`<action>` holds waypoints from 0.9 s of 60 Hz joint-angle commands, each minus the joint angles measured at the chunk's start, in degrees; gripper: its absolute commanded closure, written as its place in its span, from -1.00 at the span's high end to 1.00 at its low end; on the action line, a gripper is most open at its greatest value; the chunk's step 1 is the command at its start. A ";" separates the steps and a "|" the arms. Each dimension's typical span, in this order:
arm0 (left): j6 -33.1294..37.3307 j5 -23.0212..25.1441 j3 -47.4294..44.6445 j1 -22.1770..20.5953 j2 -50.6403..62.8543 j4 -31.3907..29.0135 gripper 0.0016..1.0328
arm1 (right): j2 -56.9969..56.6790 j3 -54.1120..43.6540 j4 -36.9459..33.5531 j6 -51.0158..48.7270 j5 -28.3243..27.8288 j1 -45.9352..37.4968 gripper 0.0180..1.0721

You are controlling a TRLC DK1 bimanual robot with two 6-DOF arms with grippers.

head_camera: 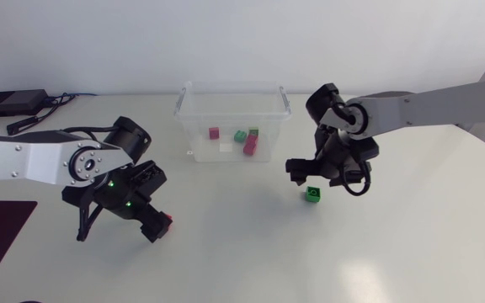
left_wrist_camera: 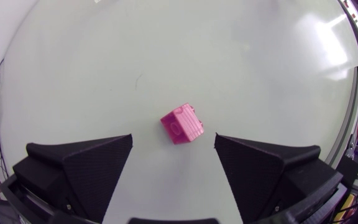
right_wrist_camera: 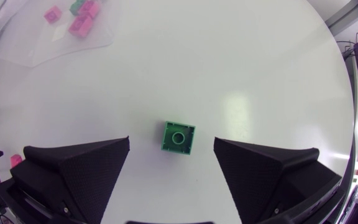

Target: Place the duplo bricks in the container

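Plainly, my left claw (left_wrist_camera: 173, 138) gaped wide over the pink brick (left_wrist_camera: 181, 124), seven o'clock from the container (head_camera: 234, 84); my right claw (right_wrist_camera: 171, 140) gaped likewise over the green brick (right_wrist_camera: 179, 137) at four o'clock; the skewed pink brick could squirt out on closing.

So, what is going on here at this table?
The job is to put duplo bricks into the clear container, which already holds several. The left hand is open above a pink brick on the table, and the right hand is open above a green brick. Neither brick is gripped yet.
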 commanded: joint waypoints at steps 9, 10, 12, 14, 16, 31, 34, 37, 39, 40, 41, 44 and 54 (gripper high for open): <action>0.66 0.01 -0.86 1.22 4.78 3.51 0.87 | 4.20 2.08 -1.32 2.68 2.33 -0.39 0.84; -0.13 0.01 -0.59 1.22 5.22 3.42 0.87 | 4.29 2.08 -1.32 2.68 2.51 -0.39 0.84; -2.15 0.01 0.11 0.96 6.01 3.34 0.86 | 4.38 1.99 -1.32 2.68 2.86 -0.39 0.84; -3.73 -0.08 0.72 0.61 6.72 2.90 0.86 | 4.46 1.99 -1.32 2.68 3.30 -0.39 0.84; -4.70 -0.08 1.08 0.08 7.25 2.72 0.86 | 4.55 1.99 -1.32 2.68 3.38 -0.39 0.84; -14.19 -0.60 5.56 -2.91 13.75 0.96 0.77 | 4.90 1.73 -1.32 2.68 3.82 -0.48 0.84; -15.60 -0.69 6.17 -3.17 14.36 0.61 0.69 | 4.99 1.64 -1.23 2.68 3.91 -0.48 0.84; -17.01 -0.78 6.79 -3.35 15.16 0.43 0.59 | 4.99 1.29 -0.96 2.68 4.00 -0.56 0.84; -17.36 -0.78 7.05 -3.35 15.24 0.26 0.57 | 4.99 1.20 -0.88 2.68 4.09 -0.65 0.84; -17.71 -0.78 7.14 -3.35 15.33 0.26 0.57 | 4.99 1.11 -0.70 2.68 4.26 -0.65 0.84; -17.89 -0.78 7.23 -3.35 15.42 0.26 0.57 | 4.99 1.11 -0.70 2.68 4.44 -0.65 0.84; -18.68 -1.22 7.84 -3.35 15.95 -0.44 0.48 | 5.17 0.94 -0.61 2.68 5.05 -0.65 0.84; -21.49 -3.68 8.11 -3.17 14.45 -1.94 0.03 | 5.43 0.76 -0.44 2.59 5.05 -1.00 0.84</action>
